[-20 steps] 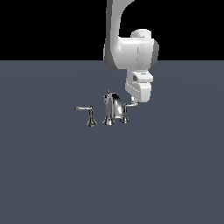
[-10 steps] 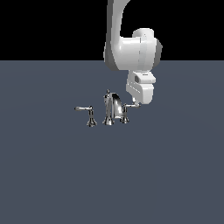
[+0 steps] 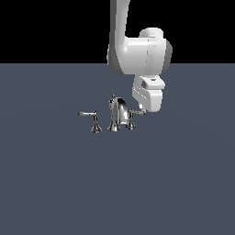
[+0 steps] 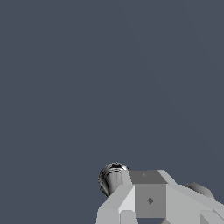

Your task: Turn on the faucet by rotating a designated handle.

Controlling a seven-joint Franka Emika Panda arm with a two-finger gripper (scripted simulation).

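Note:
The chrome faucet (image 3: pixel 117 114) stands mid-floor, its arched spout between two lever handles. The handle (image 3: pixel 132 120) on the exterior view's right has a short post and a lever slanting slightly down toward my gripper (image 3: pixel 142 111). My gripper sits at the lever's outer tip, under the white hand (image 3: pixel 148 95). Whether it touches the lever is unclear. The other handle (image 3: pixel 94 122) has a level lever on a taller post. In the wrist view a chrome post (image 4: pixel 112 176) shows beside a grey finger (image 4: pixel 148 197); the gap between the fingers is hidden.
A flat dark grey floor (image 3: pixel 59 183) spreads all around the faucet. The white arm (image 3: pixel 120 32) comes down from above, behind the faucet.
The hand has drifted slightly toward the exterior view's right and a little lower. The faucet and left lever look unchanged, but the right lever has turned, its tip now lower.

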